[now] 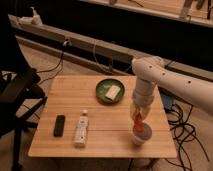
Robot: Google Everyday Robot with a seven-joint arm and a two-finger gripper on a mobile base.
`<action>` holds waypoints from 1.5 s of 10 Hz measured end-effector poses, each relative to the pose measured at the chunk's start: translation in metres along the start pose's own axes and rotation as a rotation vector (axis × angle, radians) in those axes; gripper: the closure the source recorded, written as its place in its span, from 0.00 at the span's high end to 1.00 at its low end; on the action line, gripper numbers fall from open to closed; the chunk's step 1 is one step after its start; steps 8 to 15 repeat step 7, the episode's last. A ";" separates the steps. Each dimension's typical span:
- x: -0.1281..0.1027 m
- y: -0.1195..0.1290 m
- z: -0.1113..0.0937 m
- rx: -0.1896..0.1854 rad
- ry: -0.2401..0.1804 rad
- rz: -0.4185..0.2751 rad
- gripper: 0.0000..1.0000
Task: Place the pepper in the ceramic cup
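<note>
Wooden and pale, the table [100, 135] fills the middle of a dim room, and working from its near edge back: a dark remote-like block [59, 125] lies at the near left, with a white tube-like bottle [80, 129] just beside it, both well apart from the action. At the near right stands the ceramic cup [140, 136], whitish-grey, close to the table's front corner. Directly over it hangs the gripper [138, 118], pointing straight down from the white arm [170, 82], its fingers closed on the pepper [137, 123], a slim red-orange sliver held upright with its lower tip at or just inside the cup's mouth; I can't tell whether it touches the rim. To my eye the job is nearly done, and the thing now is to keep the pepper centred over the opening, ease it a little lower, and only then let the fingers part, so it drops in rather than tipping the light cup or glancing off the rim toward the edge. Farther back sits a green bowl [110, 91] holding a pale block, and beyond that cables [97, 52] trail along a long rail [75, 40].
</note>
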 end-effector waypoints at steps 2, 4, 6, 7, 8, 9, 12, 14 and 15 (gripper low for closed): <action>-0.002 0.007 0.000 0.002 -0.005 -0.007 0.35; 0.001 0.008 -0.001 0.001 -0.011 -0.005 0.35; 0.007 -0.004 0.000 -0.016 -0.014 -0.002 0.38; 0.008 -0.008 0.001 -0.022 -0.013 0.005 0.45; 0.008 -0.008 0.001 -0.022 -0.013 0.005 0.45; 0.008 -0.008 0.001 -0.022 -0.013 0.005 0.45; 0.008 -0.008 0.001 -0.022 -0.013 0.005 0.45; 0.008 -0.008 0.001 -0.022 -0.013 0.005 0.45; 0.008 -0.008 0.001 -0.022 -0.013 0.005 0.45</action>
